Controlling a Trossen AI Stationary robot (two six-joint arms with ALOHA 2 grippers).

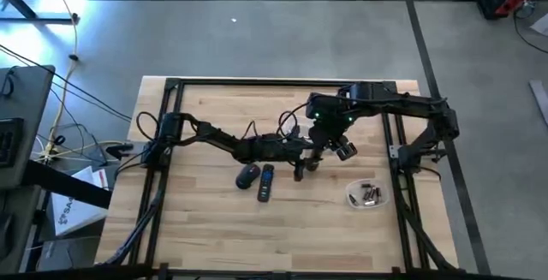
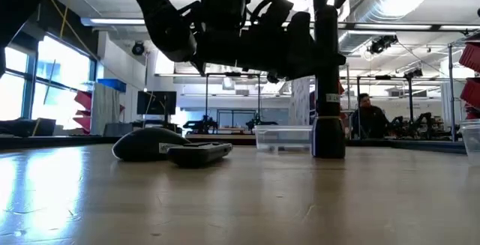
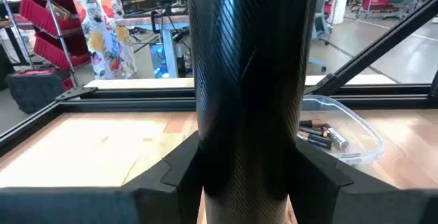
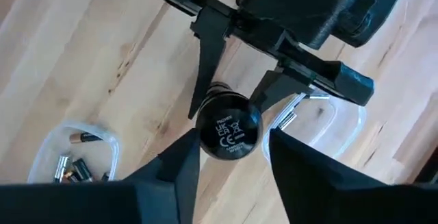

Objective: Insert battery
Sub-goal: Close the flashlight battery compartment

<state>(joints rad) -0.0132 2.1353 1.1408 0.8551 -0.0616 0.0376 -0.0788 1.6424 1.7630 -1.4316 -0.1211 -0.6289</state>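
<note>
A black cylinder, a torch-like body, stands upright on its lower end on the wooden table. Its round top end bears printed marks. My left gripper is shut on it, reaching in from the table's left. My right gripper hangs above it, pointing down and open, with one finger on either side of the top end. Loose batteries lie in a clear container to the right. My left gripper pinches the cylinder's round wall between its two fingers, below the top end. The fingers come in level from the table's left. The cylinder stands upright with its lower end on the table. My right gripper's fingers flank the top end; I cannot tell whether they touch it.
A dark computer mouse and a black remote lie just left of the cylinder. A black frame runs around the tabletop. Bare wood lies toward the near edge.
</note>
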